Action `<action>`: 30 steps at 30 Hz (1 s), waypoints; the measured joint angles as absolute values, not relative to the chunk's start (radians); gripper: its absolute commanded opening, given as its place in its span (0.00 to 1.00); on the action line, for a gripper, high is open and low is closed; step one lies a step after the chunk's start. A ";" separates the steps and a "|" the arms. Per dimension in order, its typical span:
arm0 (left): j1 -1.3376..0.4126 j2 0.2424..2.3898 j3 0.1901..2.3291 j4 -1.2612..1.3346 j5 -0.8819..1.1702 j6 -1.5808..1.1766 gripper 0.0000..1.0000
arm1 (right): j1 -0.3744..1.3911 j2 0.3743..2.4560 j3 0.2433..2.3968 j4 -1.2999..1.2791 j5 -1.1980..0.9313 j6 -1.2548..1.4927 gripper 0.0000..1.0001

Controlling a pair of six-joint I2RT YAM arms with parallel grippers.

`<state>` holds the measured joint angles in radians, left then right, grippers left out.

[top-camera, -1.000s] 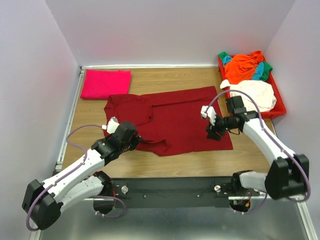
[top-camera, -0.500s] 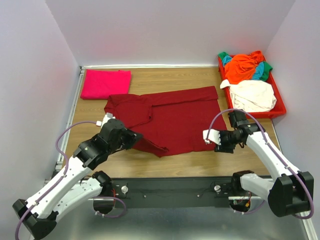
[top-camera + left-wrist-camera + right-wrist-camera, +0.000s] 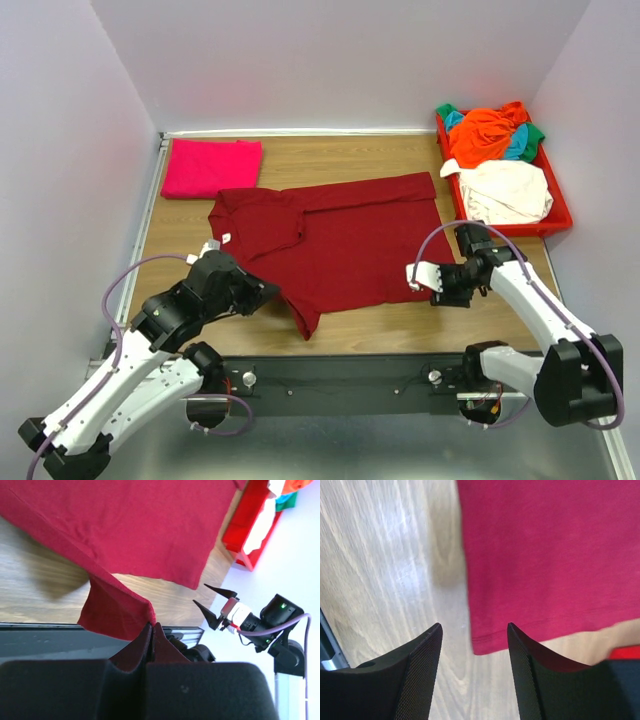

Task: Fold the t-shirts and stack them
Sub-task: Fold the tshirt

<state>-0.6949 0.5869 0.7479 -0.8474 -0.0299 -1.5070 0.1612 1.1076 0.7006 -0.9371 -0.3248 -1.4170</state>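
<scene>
Jaws, left gripper (image 3: 151,626): pinched shut on maroon shirt (image 3: 345,240), near-left corner
Jaws, right gripper (image 3: 474,627): wide apart, empty, at its near-right corner

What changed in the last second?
Left gripper, shut on the maroon shirt, pulled its near-left flap toward the near edge. Right gripper, open, drew back off the shirt to its near-right corner. Pink shirt and tray unchanged.
</scene>
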 measured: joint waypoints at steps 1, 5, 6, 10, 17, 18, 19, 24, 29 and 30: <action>-0.695 0.583 0.738 -0.848 -0.029 -1.508 0.00 | 0.159 1.117 0.692 -0.931 -0.316 -1.418 0.60; -0.695 0.582 0.706 -0.841 -0.025 -1.509 0.00 | 0.138 1.177 0.651 -0.907 -0.273 -1.423 0.59; -0.695 0.585 0.702 -0.836 -0.024 -1.509 0.00 | 0.126 1.196 0.647 -0.900 -0.265 -1.427 0.59; -0.695 0.599 0.700 -0.813 -0.024 -1.509 0.00 | 0.088 1.264 0.646 -0.865 -0.241 -1.441 0.58; -0.695 0.621 0.701 -0.788 -0.023 -1.508 0.00 | 0.076 1.311 0.651 -0.853 -0.231 -1.451 0.44; -0.695 0.623 0.701 -0.785 -0.023 -1.508 0.00 | 0.076 1.322 0.659 -0.854 -0.229 -1.449 0.39; -0.695 0.623 0.701 -0.785 -0.023 -1.508 0.00 | 0.076 1.328 0.664 -0.852 -0.227 -1.448 0.34; -0.695 0.624 0.701 -0.774 -0.023 -1.508 0.00 | 0.076 1.349 0.679 -0.837 -0.220 -1.440 0.08; -0.695 0.630 0.701 -0.755 -0.024 -1.509 0.00 | 0.075 1.354 0.685 -0.824 -0.220 -1.430 0.01; -0.695 0.633 0.701 -0.751 -0.024 -1.509 0.00 | 0.075 1.355 0.687 -0.821 -0.220 -1.428 0.01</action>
